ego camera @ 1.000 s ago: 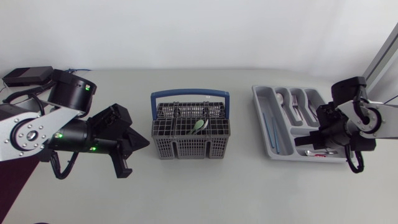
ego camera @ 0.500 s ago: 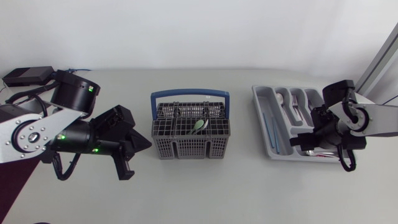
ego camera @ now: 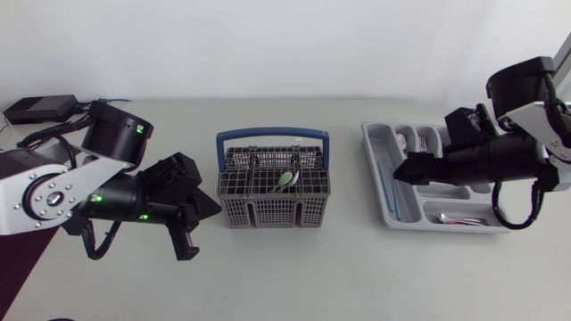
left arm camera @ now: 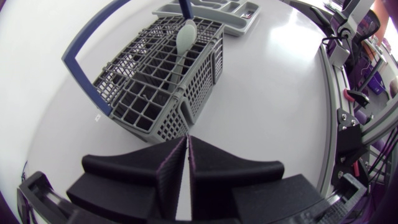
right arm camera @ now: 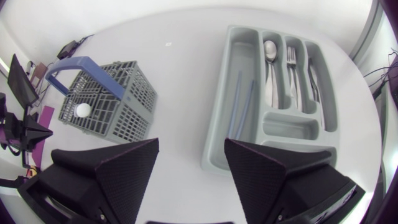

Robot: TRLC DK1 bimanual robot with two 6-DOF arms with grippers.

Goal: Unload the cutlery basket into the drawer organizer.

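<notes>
1. Here's the cutlery basket (ego camera: 273, 189) in the middle of the table, grey mesh with a blue handle (ego camera: 272, 135) arched over its far side.
2. One pale green spoon (ego camera: 285, 179) stands in it, bowl up, leaning near the middle compartments. I can also make out something white beside it in there.
3. The left gripper (ego camera: 212, 207) sits low, just beside the basket's left wall. Its fingers (left arm camera: 173, 163) are pressed flat together with nothing between them.
4. From the left wrist, the basket's near corner (left arm camera: 180, 124) is right ahead of those closed tips, and the spoon (left arm camera: 186, 36) pokes up beyond.
5. Over on the right lies the drawer organizer (ego camera: 371, 153), a grey tray well apart from the basket.
6. The right gripper (ego camera: 406, 169) hangs above the tray, fingers (right arm camera: 121, 168) spread wide and holding nothing.
7. In the tray, a spoon (right arm camera: 269, 68), forks (right arm camera: 292, 71) and knives (right arm camera: 314, 78) lie in three narrow slots, side by side.
8. Two thin blue sticks (right arm camera: 239, 106) lie in the long slot nearest the basket.
</notes>
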